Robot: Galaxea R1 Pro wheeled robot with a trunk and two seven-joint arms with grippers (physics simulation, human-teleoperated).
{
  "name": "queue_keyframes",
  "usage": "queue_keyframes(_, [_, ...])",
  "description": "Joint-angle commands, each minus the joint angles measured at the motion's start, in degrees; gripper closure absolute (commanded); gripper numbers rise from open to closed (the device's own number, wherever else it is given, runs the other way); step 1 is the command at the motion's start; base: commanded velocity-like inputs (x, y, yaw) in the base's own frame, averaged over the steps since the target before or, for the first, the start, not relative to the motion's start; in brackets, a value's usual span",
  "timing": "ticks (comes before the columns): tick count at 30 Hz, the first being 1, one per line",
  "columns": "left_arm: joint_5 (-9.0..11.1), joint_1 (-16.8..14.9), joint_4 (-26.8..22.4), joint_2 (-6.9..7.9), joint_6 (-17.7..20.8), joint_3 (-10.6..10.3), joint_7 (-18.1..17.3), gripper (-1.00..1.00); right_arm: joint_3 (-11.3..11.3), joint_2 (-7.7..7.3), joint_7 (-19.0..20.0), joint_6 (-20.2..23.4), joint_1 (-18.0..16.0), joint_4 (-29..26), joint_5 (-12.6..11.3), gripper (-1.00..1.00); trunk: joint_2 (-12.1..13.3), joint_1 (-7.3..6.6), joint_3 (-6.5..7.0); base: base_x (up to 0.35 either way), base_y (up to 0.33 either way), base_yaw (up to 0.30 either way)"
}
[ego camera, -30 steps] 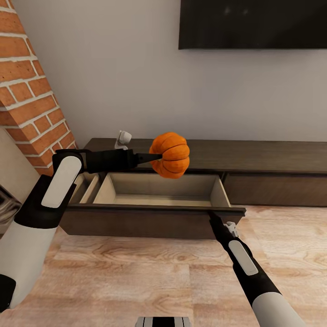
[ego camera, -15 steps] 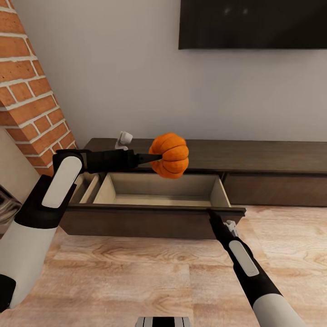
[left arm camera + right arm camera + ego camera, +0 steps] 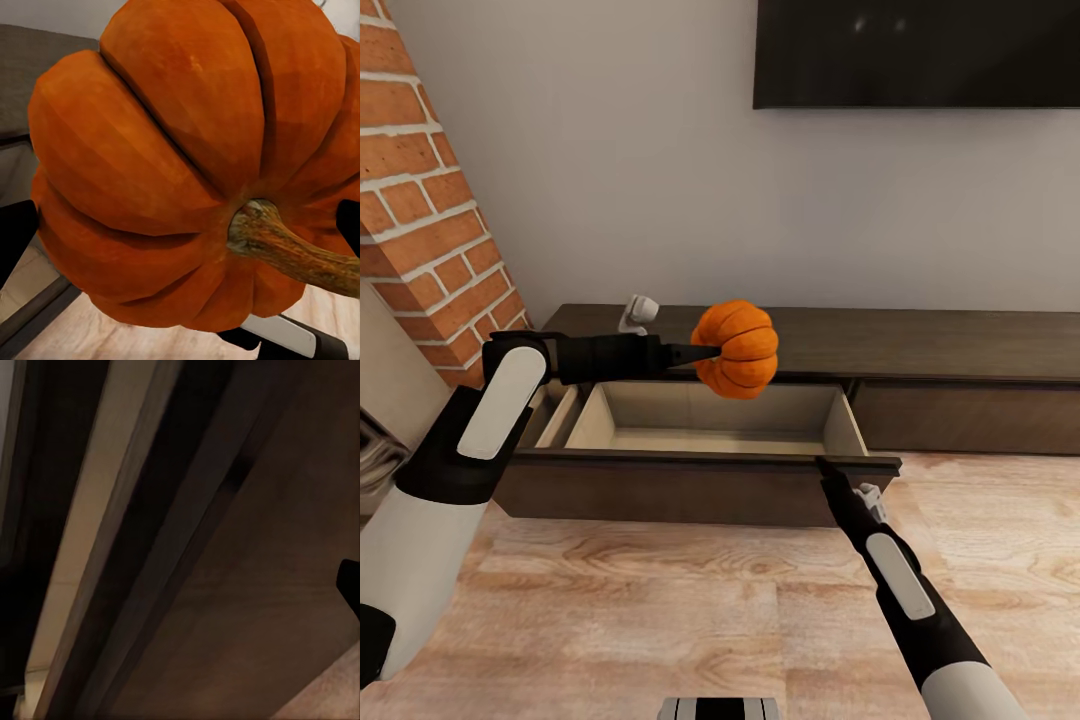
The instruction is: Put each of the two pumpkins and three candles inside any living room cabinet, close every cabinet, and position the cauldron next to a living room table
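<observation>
A bright orange ribbed pumpkin hangs in the air over the back of the open drawer of the long dark brown cabinet. My left gripper is shut on it from the left; the left wrist view looks straight at the pumpkin and its stem. The drawer's light beige inside holds nothing. My right gripper rests at the top edge of the drawer front, near its right end, with one fingertip at the frame's edge, jaws apart. The candles and the other pumpkin are out of view.
A brick column rises at the left, close to my left arm. A dark TV hangs on the wall above the cabinet. A shut drawer front sits to the right of the open one. Wood floor lies in front.
My left gripper has carried the pumpkin slightly down and to the right, over the drawer. The right arm has barely moved.
</observation>
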Motion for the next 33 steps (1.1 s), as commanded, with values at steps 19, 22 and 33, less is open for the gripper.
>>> queue_keyframes(19, [0.4, 0.0, 0.1, 0.1, 0.1, 0.0, 1.5, 1.0, 0.1, 0.72, -0.3, 0.5, 0.9, -1.2, 0.5, -1.0, 0.0, -0.01, -0.05, 0.0, 0.0, 0.0])
queue_keyframes(22, [0.4, 0.0, 0.1, 0.13, 0.1, 0.0, 1.4, 1.0, 0.1, 0.68, -0.3, 1.1, 2.0, -3.1, 0.7, -1.0, 0.0, -0.01, -0.05, 0.0, 0.0, 0.0])
queue_keyframes(33, [0.1, 0.0, 0.2, 0.23, 0.1, 0.0, 1.4, 1.0, 0.2, 0.94, -0.7, 2.5, 5.4, -9.2, 0.8, -1.0, 0.0, -0.01, -0.05, 0.0, 0.0, 0.0])
